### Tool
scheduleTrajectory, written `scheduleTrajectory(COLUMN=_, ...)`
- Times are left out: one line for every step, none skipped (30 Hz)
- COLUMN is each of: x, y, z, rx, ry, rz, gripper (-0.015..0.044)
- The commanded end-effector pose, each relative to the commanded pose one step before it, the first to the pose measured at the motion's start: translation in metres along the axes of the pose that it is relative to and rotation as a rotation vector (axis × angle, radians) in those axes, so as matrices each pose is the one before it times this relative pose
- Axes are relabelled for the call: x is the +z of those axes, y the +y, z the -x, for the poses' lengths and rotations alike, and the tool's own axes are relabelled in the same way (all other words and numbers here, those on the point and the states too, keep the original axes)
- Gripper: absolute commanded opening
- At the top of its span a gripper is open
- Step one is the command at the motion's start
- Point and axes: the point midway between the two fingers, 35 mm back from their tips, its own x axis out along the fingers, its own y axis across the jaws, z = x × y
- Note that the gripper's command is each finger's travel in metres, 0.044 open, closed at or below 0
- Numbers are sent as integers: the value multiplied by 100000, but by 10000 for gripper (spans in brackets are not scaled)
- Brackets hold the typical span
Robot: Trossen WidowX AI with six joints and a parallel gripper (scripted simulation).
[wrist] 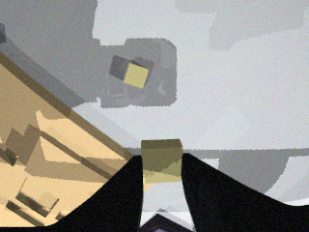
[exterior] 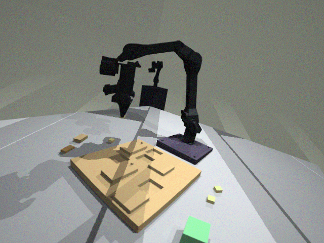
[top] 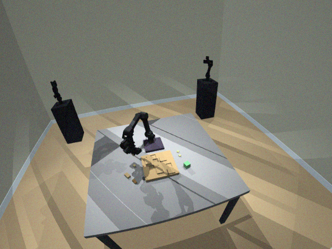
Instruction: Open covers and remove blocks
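Observation:
The tan puzzle board (top: 161, 175) (exterior: 180, 180) (wrist: 80, 130) lies in the middle of the table, with raised covers (exterior: 162, 167) and open wells (exterior: 155, 184). My gripper (top: 134, 152) (exterior: 122, 114) (wrist: 161, 161) is shut on a small olive-yellow block (wrist: 161, 154) and holds it above the table, just off the board's far left corner. A small yellow block (top: 133, 166) (exterior: 111, 139) (wrist: 135, 75) lies on the table under the hand's shadow. A tan block (top: 127, 175) (exterior: 80, 137) and a brown block (top: 134, 181) (exterior: 67, 148) lie left of the board.
Two small yellow blocks (top: 178, 153) (exterior: 217, 188) (exterior: 210, 199) and a green cube (top: 187, 164) (exterior: 196, 231) lie right of the board. The arm's purple base plate (top: 153, 144) (exterior: 183, 150) sits behind the board. Two black camera stands are on the floor beyond the table.

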Motion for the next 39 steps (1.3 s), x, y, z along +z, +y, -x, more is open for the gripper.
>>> scheduleTrajectory(x=-185, y=-1412, z=20, rx=-646, ry=-452, rz=526, gripper=80)
scheduleTrajectory(x=-66, y=-367, z=-15, rx=-30, ry=19, rz=-1, gripper=80)
scheduleTrajectory(x=-70, y=-366, z=-16, rx=-29, ry=20, rz=-1, gripper=80)
scheduleTrajectory(x=-74, y=-360, z=-16, rx=-29, ry=21, rz=-1, gripper=80)
scheduleTrajectory(x=-60, y=-279, z=-13, rx=-22, ry=17, rz=-1, gripper=80)
scheduleTrajectory(x=-38, y=-167, z=-8, rx=-13, ry=10, rz=0, gripper=80)
scheduleTrajectory(x=-13, y=-56, z=-3, rx=-4, ry=3, rz=0, gripper=80)
scheduleTrajectory(x=5, y=0, z=-27, rx=0, ry=0, rz=0, gripper=80)
scheduleTrajectory(x=16, y=1, z=-82, rx=0, ry=-1, rz=0, gripper=80)
scheduleTrajectory(x=26, y=2, z=-136, rx=0, ry=-2, rz=0, gripper=80)
scheduleTrajectory(x=30, y=3, z=-164, rx=0, ry=-2, rz=0, gripper=80)
scheduleTrajectory(x=29, y=3, z=-164, rx=0, ry=-2, rz=0, gripper=80)
scheduleTrajectory(x=28, y=2, z=-164, rx=0, ry=-2, rz=0, gripper=80)
scheduleTrajectory(x=27, y=2, z=-164, rx=0, ry=-2, rz=0, gripper=80)
scheduleTrajectory(x=26, y=2, z=-164, rx=0, ry=-2, rz=0, gripper=80)
scheduleTrajectory(x=25, y=2, z=-164, rx=0, ry=-2, rz=0, gripper=80)
scheduleTrajectory(x=24, y=2, z=-164, rx=0, ry=-2, rz=0, gripper=80)
scheduleTrajectory(x=23, y=2, z=-164, rx=0, ry=-2, rz=0, gripper=80)
scheduleTrajectory(x=22, y=2, z=-164, rx=0, ry=-1, rz=0, gripper=80)
scheduleTrajectory(x=21, y=2, z=-164, rx=0, ry=-1, rz=0, gripper=80)
scheduleTrajectory(x=20, y=2, z=-164, rx=0, ry=-1, rz=0, gripper=80)
scheduleTrajectory(x=19, y=2, z=-164, rx=0, ry=-1, rz=0, gripper=80)
scheduleTrajectory(x=18, y=2, z=-164, rx=0, ry=-1, rz=0, gripper=80)
scheduleTrajectory(x=17, y=1, z=-164, rx=0, ry=-1, rz=0, gripper=80)
scheduleTrajectory(x=16, y=1, z=-164, rx=0, ry=-1, rz=0, gripper=80)
scheduleTrajectory(x=15, y=1, z=-164, rx=0, ry=-1, rz=0, gripper=80)
scheduleTrajectory(x=14, y=1, z=-163, rx=0, ry=-1, rz=0, gripper=80)
scheduleTrajectory(x=14, y=1, z=-167, rx=0, ry=-1, rz=0, gripper=80)
scheduleTrajectory(x=13, y=1, z=-167, rx=0, ry=-1, rz=0, gripper=80)
scheduleTrajectory(x=12, y=1, z=-167, rx=0, ry=-1, rz=0, gripper=80)
scheduleTrajectory(x=11, y=1, z=-166, rx=0, ry=-1, rz=0, gripper=80)
scheduleTrajectory(x=10, y=1, z=-166, rx=0, ry=0, rz=0, gripper=80)
scheduleTrajectory(x=9, y=1, z=-166, rx=0, ry=0, rz=0, gripper=80)
scheduleTrajectory(x=8, y=1, z=-166, rx=0, ry=0, rz=0, gripper=80)
scheduleTrajectory(x=7, y=1, z=-166, rx=0, ry=0, rz=0, gripper=80)
scheduleTrajectory(x=6, y=0, z=-166, rx=0, ry=0, rz=0, gripper=80)
scheduleTrajectory(x=5, y=0, z=-166, rx=0, ry=0, rz=0, gripper=80)
scheduleTrajectory(x=4, y=0, z=-165, rx=0, ry=0, rz=0, gripper=80)
scheduleTrajectory(x=2, y=0, z=-165, rx=0, ry=0, rz=0, gripper=80)
